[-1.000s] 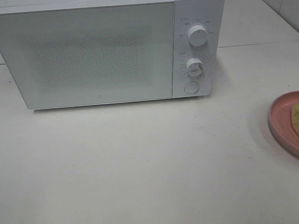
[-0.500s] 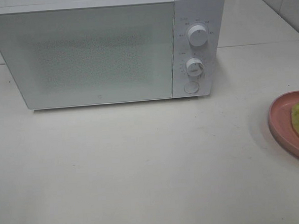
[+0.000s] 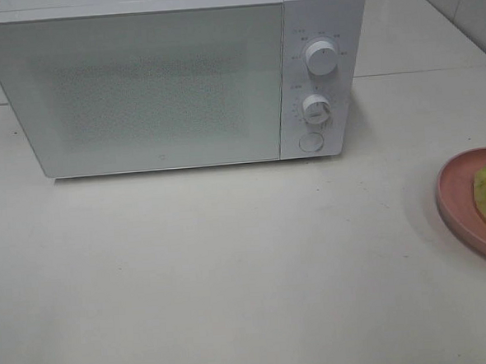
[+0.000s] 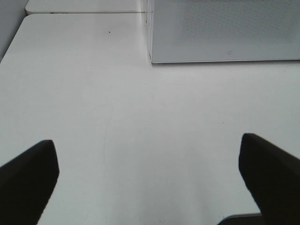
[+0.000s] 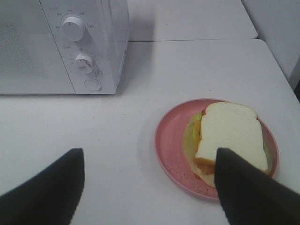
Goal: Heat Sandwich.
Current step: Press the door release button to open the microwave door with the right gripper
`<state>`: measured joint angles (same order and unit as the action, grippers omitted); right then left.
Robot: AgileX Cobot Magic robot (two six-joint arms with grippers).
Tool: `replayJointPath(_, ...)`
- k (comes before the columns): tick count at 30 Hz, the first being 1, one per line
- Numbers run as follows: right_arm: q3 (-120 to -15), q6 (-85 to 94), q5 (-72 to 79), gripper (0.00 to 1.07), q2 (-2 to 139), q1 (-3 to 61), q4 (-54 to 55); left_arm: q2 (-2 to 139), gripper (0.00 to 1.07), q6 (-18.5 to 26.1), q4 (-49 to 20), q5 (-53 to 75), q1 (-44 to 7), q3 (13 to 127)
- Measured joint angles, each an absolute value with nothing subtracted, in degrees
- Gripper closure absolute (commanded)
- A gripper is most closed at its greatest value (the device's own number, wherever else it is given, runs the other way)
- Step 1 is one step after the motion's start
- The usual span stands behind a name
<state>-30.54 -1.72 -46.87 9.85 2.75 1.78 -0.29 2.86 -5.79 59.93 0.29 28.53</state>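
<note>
Pink plate [image 3: 454, 195] at 3 o'clock on the table [image 3: 232, 273], half out of the high view. The sandwich [image 5: 232, 133] lies flat on it, lettuce showing at its side. Microwave [image 3: 171, 79] at 11 o'clock, door [image 3: 138, 89] shut, well apart from the plate.

Left gripper [image 4: 146, 143]: jaws at full spread, empty, over bare table short of the microwave's front corner. Right gripper [image 5: 149, 154]: jaws wide, nothing held, plate just ahead; one finger overlaps the sandwich in its view, contact not clear.

Risks, as judged:
- Door not opened yet. A push on the round button [image 3: 311, 141] could shove the light microwave back.
- Swinging door may strike the left arm.
- Plate rim is low and thin. A pinch may slip or tilt it, and the sandwich slides off.
</note>
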Motion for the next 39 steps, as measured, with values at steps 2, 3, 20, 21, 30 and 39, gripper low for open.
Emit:
replayJointPath(2,-30.5,-1.7,-45.5,0.32,11.7,2.8,1.8,-0.3,0.01,2.9,-5.8,59.9,0.3,28.5)
replayJointPath(3,-30.5,-1.7,-44.7,0.32,12.8,2.8,1.8,-0.3,0.01,2.9,-5.8,59.9,0.3,28.5)
replayJointPath(20,-30.5,-1.8,-32.5,0.32,29.7,2.8,1.8,-0.3,0.01,2.9,-5.8,59.9,0.3,28.5)
replayJointPath(21,-30.5,-1.8,-31.9,0.32,30.4,2.8,1.8,-0.3,0.01,2.9,-5.8,59.9,0.3,28.5)
replayJointPath(30,-30.5,-1.8,-23.8,0.32,37.3,2.8,1.8,-0.3,0.01,2.9,-5.8,59.9,0.3,28.5)
replayJointPath(39,-30.5,-1.8,-15.5,0.32,44.6,2.8,1.8,-0.3,0.01,2.9,-5.8,59.9,0.3,28.5)
